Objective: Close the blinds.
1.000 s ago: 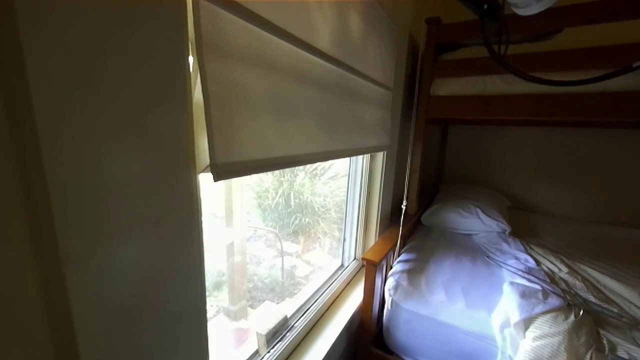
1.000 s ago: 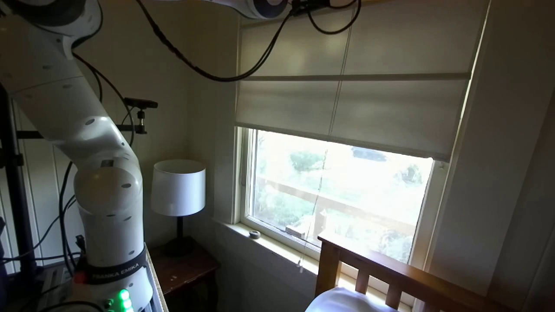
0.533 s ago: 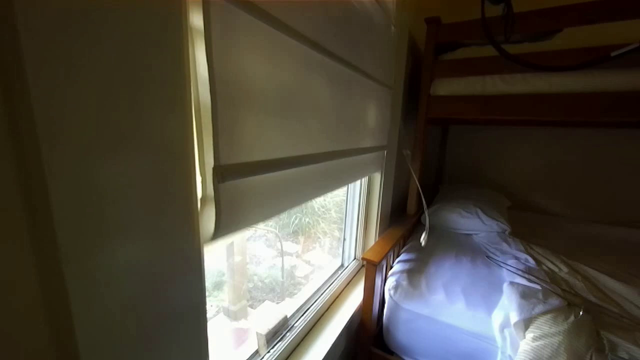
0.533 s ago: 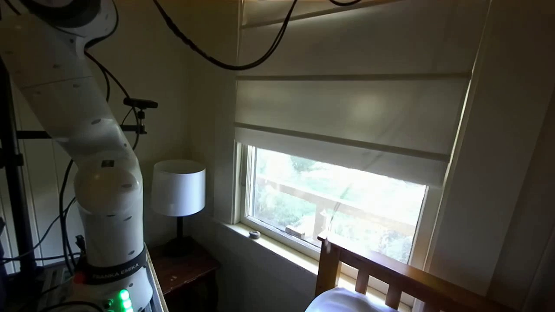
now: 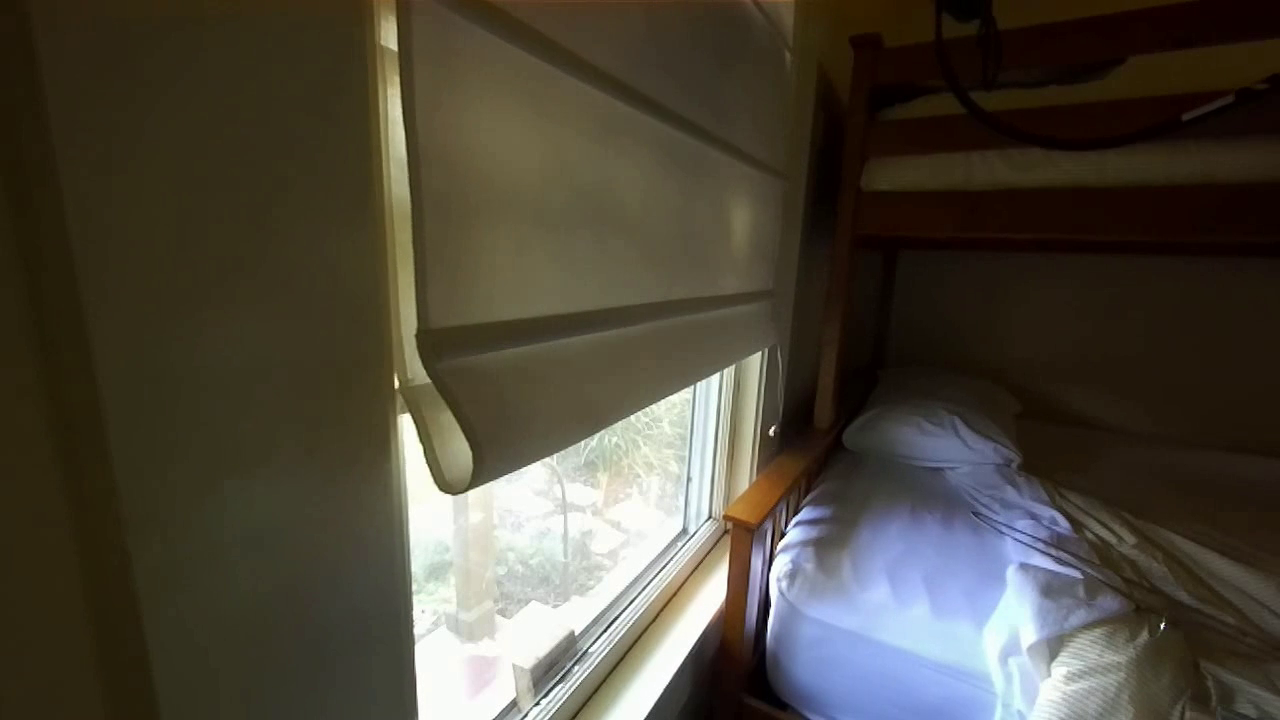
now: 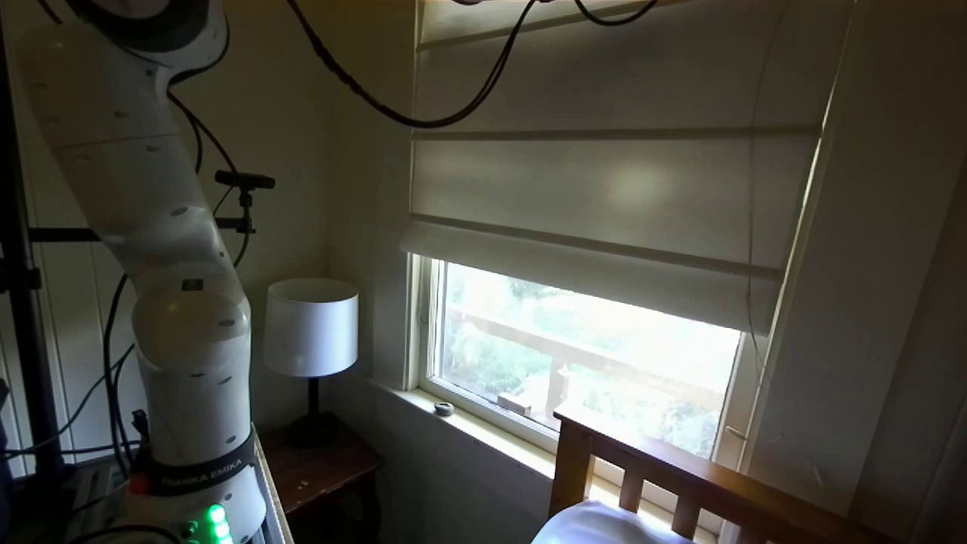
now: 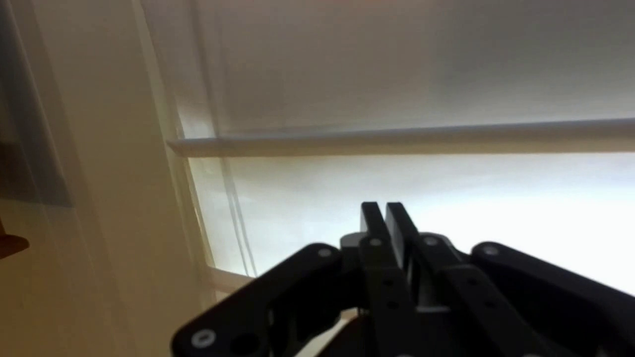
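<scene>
Found blinds [image 6: 604,177] part-way down over window [image 6: 498,347] in both ext. views, w/ lower edge well above sill [image 6: 491,440] & bright bare glass from there down to 6 o'c. Saw bottom fold [image 5: 570,390] bulging out in a loose curl at blinds' 7 o'c in an ext. view. Spotted thin cord [image 6: 751,174] hanging near blinds' 3 o'c edge, reaching past lower edge, w/ low end by window's side. In wrist view, saw gripper [image 7: 382,203] at approx. 6 o'c, w/ tips toward 12 & blinds spread from 10 o'c round to 3. Noted fingers [image 7: 404,228] set v. narrow, tips almost together, just a slit btwn; couldn't tell re anything thin inside, nor re contact w/ fabric. Saw white arm [image 6: 174,204] upright at 9 o'c in an ext. view, w/ black cable [image 6: 430,122] sagging btwn 11 & 1 o'c, partly in front of blinds. Also noted lamp [image 6: 311,329] on side table [image 6: 329,467] btwn arm & window, & small round item [image 6: 443,409] on sill at window's 7 o'c. In an ext. view saw wooden bunk bed [image 5: 1060,215] at 3 o'c, w/ pillow [image 5: 925,425] & rumpled white bedding [image 5: 890,550] on lower bunk.
</scene>
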Available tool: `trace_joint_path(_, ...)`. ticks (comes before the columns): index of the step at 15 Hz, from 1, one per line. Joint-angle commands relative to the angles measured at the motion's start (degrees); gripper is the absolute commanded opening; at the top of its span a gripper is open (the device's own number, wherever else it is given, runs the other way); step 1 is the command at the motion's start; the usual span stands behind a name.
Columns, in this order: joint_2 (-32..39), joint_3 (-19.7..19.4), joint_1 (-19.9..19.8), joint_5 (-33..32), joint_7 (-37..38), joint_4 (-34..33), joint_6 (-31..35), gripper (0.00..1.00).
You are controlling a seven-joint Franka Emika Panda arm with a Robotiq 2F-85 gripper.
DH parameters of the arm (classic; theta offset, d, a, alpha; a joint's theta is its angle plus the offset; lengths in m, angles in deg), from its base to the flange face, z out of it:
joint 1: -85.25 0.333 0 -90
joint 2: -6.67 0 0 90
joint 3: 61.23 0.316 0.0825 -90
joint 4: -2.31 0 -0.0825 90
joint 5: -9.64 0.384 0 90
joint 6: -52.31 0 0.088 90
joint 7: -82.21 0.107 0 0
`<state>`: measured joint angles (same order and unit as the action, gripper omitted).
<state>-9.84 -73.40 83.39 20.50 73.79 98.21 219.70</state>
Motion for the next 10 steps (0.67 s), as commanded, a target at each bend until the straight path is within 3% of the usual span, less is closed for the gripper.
trace_joint_path(1,-3.85,0.74,-0.68,-1.22,1.22,6.89,-5.18,0.40)
trace_joint_path(4,-8.54,0.06,0.06,0.06,-0.29,16.20,-11.41,0.60)
trace_joint_path(10,-13.64,-1.11,-6.46,-2.80,2.56,27.68,-20.17,0.99)
